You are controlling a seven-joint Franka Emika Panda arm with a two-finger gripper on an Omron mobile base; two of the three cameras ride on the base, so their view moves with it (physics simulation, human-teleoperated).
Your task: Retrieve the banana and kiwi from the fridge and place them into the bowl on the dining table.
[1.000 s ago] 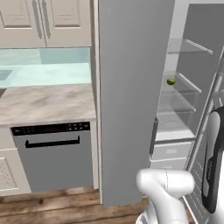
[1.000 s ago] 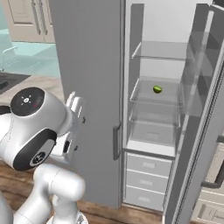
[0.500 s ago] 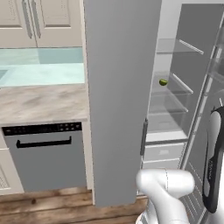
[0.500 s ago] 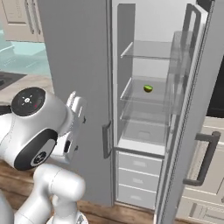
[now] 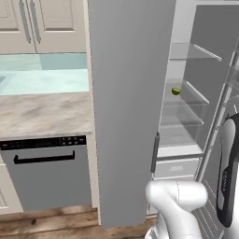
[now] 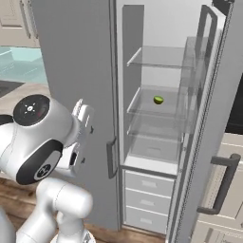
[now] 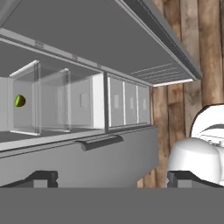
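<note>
Kitchen cabinetry and wooden floor surround the fridge, its right compartment standing open. At centre of the right base view, the kiwi rests on a glass shelf, where cold storage keeps it. The tool, jaws wide and empty, is tucked low, well apart from the fruit, awaiting approach.
</note>
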